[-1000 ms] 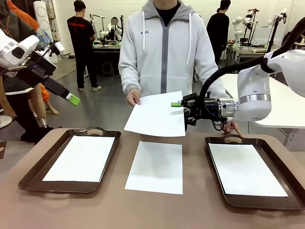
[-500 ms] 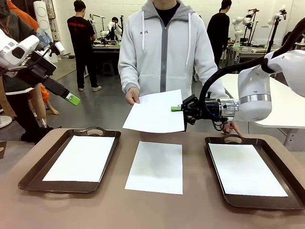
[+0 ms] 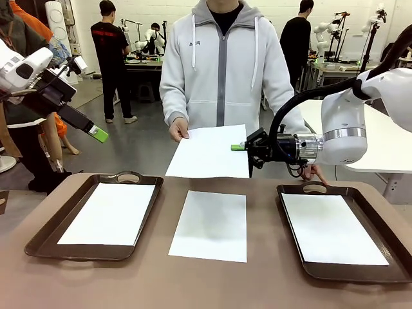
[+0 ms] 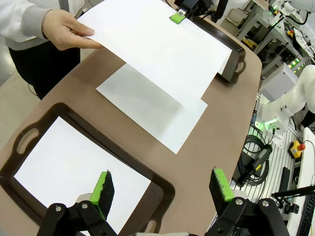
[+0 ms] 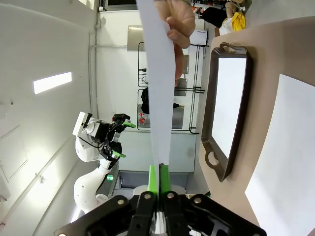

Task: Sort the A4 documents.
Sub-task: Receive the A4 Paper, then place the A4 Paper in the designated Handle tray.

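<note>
A second ago the right pincer (image 3: 239,147) stood with its jaws apart around the right edge of the plain white, thin A4 paper sheet (image 3: 209,153) that the person holds out. Now its green pads are clenched on that edge. In the right wrist view the two pads press flat against the sheet, which runs away edge-on. The held sheet has also levelled: its near edge slanted before and now lies almost straight across, above the far side of the brown table (image 3: 161,283). The person's hand (image 3: 179,131) pinches the same far-left corner as before. The left pincer (image 3: 96,133) has not moved. It is raised high at the left, off the table, with its jaws released wide and nothing between them.

The held sheet is blank, flat and uncreased, and hangs in the air between hand and pincer. A second white A4 sheet (image 3: 210,225) lies bare on the table between the trays. A third white sheet (image 3: 109,212) lies inside the dark brown handled tray on the left (image 3: 77,252), and a fourth white sheet (image 3: 331,228) lies inside the dark brown handled tray on the right (image 3: 354,273). Each trayed sheet lies flat and is smaller than its tray.
</note>
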Controlling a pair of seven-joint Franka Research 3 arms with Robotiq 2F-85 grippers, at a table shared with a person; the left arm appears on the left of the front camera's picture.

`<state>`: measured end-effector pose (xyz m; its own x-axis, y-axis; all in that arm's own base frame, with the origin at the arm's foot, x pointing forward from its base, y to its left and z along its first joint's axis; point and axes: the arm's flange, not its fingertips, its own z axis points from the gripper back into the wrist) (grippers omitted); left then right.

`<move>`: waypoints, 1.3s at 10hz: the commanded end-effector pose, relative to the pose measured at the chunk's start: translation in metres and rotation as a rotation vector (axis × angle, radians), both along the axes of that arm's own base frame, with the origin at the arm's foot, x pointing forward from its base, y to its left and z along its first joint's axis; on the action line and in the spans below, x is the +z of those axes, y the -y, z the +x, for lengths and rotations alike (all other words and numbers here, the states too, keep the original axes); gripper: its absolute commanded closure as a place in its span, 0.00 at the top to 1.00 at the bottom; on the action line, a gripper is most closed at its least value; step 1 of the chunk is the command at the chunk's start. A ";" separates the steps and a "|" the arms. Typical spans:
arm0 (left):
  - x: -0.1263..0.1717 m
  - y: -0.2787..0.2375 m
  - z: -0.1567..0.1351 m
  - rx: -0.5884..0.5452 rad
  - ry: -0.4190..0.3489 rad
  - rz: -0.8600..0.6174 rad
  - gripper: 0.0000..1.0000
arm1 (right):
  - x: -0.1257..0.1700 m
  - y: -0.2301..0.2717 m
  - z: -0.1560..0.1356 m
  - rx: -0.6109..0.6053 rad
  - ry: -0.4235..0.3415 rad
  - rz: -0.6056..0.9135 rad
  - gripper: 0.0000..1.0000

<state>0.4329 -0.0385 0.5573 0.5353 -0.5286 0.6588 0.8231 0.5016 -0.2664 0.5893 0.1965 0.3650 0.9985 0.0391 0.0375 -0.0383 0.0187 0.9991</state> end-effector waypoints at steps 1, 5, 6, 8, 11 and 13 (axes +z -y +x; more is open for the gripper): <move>0.001 0.001 0.000 0.003 0.000 0.002 1.00 | 0.001 0.002 0.005 0.010 -0.024 0.020 0.00; 0.001 0.001 0.000 0.003 0.000 0.002 1.00 | 0.000 0.001 0.000 0.001 0.000 0.002 0.00; 0.001 0.001 0.000 0.003 0.000 0.002 1.00 | 0.000 0.001 0.000 0.001 0.000 0.002 0.00; 0.001 0.001 0.000 0.003 0.000 0.002 1.00 | 0.000 0.001 0.000 0.001 0.000 0.002 0.00; 0.001 0.001 0.000 0.003 0.000 0.002 1.00 | 0.000 0.001 0.000 0.001 0.000 0.002 0.00; 0.001 0.001 0.000 0.003 0.000 0.002 1.00 | 0.000 0.001 0.000 0.001 0.000 0.002 0.00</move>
<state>0.4329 -0.0385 0.5573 0.5353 -0.5286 0.6587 0.8231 0.5016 -0.2664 0.5889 0.1936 0.3660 0.9981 0.0480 0.0374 -0.0377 0.0052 0.9993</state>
